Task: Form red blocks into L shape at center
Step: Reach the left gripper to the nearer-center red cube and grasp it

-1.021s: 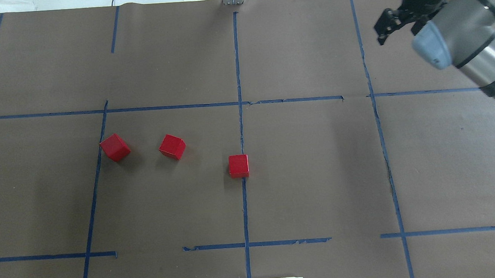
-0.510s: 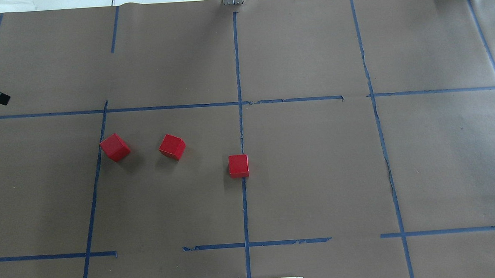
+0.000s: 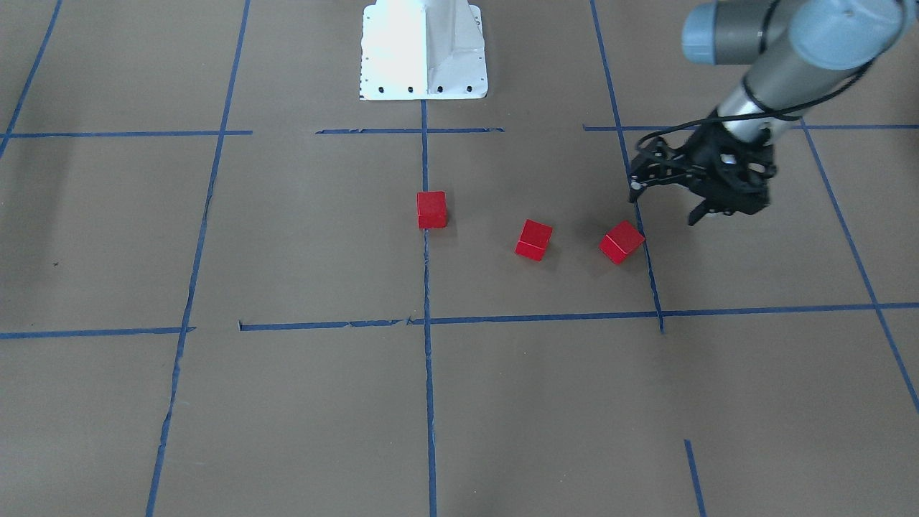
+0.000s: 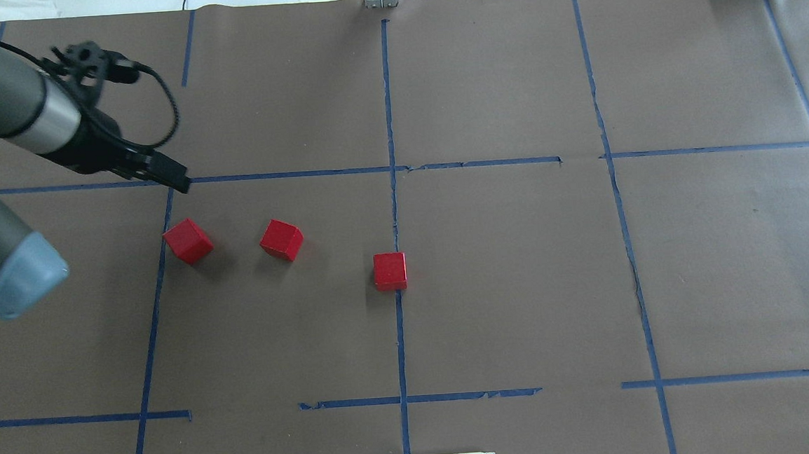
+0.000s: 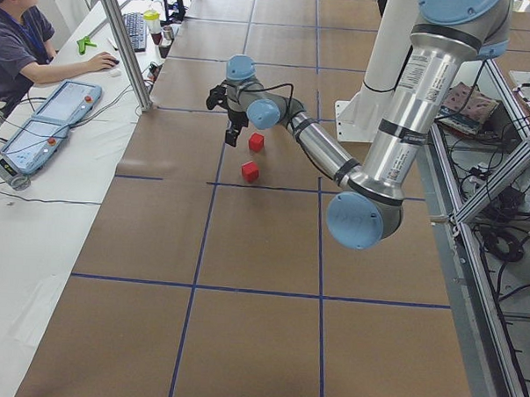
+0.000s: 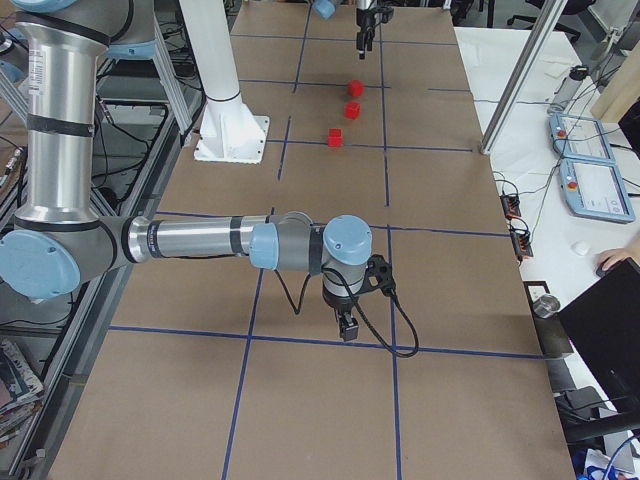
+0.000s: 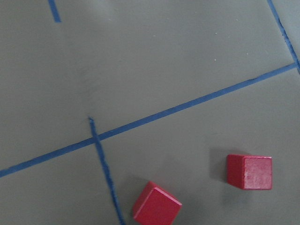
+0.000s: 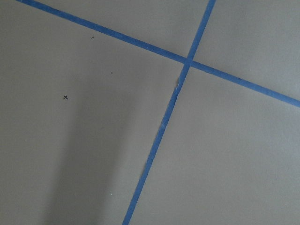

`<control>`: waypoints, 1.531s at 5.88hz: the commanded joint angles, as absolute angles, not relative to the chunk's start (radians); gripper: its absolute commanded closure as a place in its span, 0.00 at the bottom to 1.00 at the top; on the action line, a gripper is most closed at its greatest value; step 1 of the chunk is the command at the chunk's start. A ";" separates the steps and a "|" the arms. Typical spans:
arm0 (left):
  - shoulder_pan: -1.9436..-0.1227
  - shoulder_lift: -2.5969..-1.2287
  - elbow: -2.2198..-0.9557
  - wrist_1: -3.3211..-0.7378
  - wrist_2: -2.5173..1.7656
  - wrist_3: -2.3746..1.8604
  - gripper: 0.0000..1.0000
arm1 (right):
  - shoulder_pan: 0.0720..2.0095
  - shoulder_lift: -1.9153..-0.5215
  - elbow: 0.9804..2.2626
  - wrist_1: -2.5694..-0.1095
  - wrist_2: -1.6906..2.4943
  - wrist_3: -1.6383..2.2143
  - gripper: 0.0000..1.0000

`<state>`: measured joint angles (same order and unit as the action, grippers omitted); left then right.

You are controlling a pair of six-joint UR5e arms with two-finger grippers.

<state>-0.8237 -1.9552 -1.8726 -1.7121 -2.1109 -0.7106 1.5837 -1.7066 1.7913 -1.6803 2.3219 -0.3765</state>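
— Where do the red blocks [image 4: 282,239] lie?

— All three rest on the table [image 4: 730,270], apart from one another. The right-hand block [image 4: 389,271] sits on the vertical blue tape line [image 4: 387,102] of the center [image 4: 505,263]. The left-hand block [image 4: 187,241] touches the center's left border tape.

— And the left claw [image 3: 664,201]?

— The front-facing view shows it spread wide and empty, hanging near the left-hand block. The overhead view shows only one finger. Its wrist camera catches two blocks and no fingers.

— The right claw [image 6: 345,325]?

— It appears only in the right side view, some way over the table, well apart from the blocks. Whether it is open cannot be told.
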 commanded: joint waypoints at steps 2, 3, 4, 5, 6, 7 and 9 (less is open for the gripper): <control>-0.635 -2.128 -1.659 -1.720 -1.940 -0.871 0.00 | 1.588 -1.715 1.787 -1.681 2.321 -0.379 0.00; -0.635 -2.129 -1.635 -1.721 -1.940 -0.870 0.00 | 1.588 -1.715 1.787 -1.681 2.321 -0.379 0.00; -0.618 -2.131 -1.617 -1.723 -1.940 -0.870 0.00 | 1.588 -1.715 1.787 -1.681 2.321 -0.380 0.00; -0.611 -2.143 -1.597 -1.724 -1.940 -0.864 0.00 | 1.588 -1.715 1.787 -1.681 2.321 -0.383 0.00; -0.600 -2.151 -1.574 -1.724 -1.942 -0.862 0.00 | 1.588 -1.715 1.786 -1.681 2.321 -0.385 0.00; -0.597 -2.158 -1.568 -1.724 -1.942 -0.862 0.13 | 1.588 -1.717 1.784 -1.681 2.321 -0.387 0.00; -0.598 -2.161 -1.571 -1.715 -1.944 -0.873 0.85 | 1.588 -1.718 1.784 -1.681 2.321 -0.388 0.00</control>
